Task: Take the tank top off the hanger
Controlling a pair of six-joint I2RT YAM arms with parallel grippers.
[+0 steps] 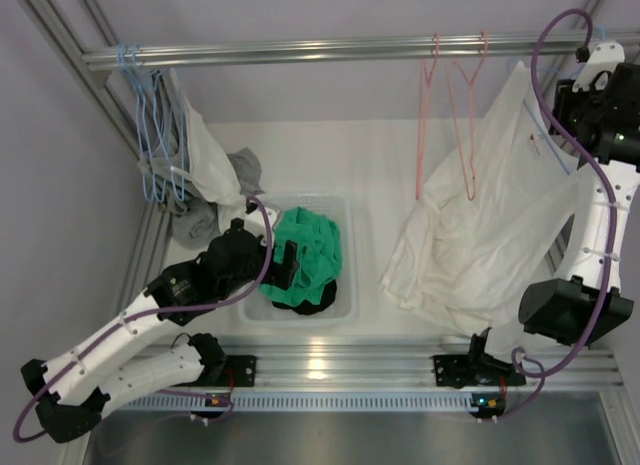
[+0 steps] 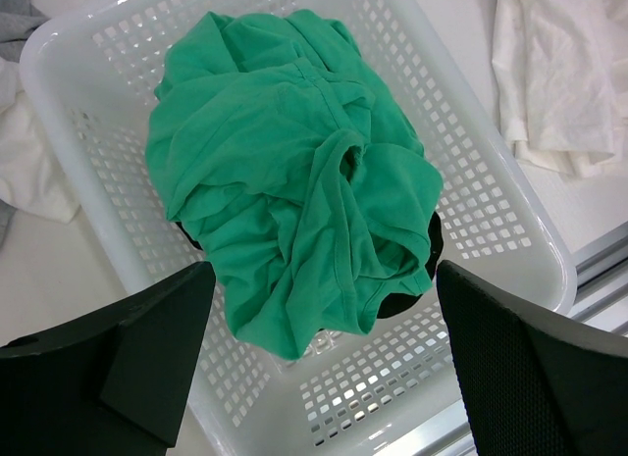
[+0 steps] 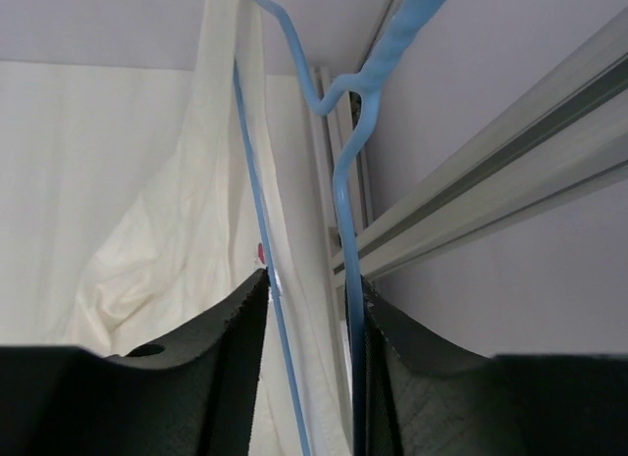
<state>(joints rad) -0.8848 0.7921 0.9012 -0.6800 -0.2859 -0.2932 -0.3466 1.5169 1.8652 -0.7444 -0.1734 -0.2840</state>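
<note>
The right end effector [image 3: 312,281] is part open around the blue hanger [image 3: 392,39] bearing a white tank top [image 3: 147,230].

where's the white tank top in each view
Top external: white tank top draped right of centre, right of the basket.
Left wrist: top right corner, beyond the basket's rim.
Right wrist: fills the left half, beside the blue hanger.
Landmark: basket links top and left wrist; blue hanger links top and right wrist.
</note>
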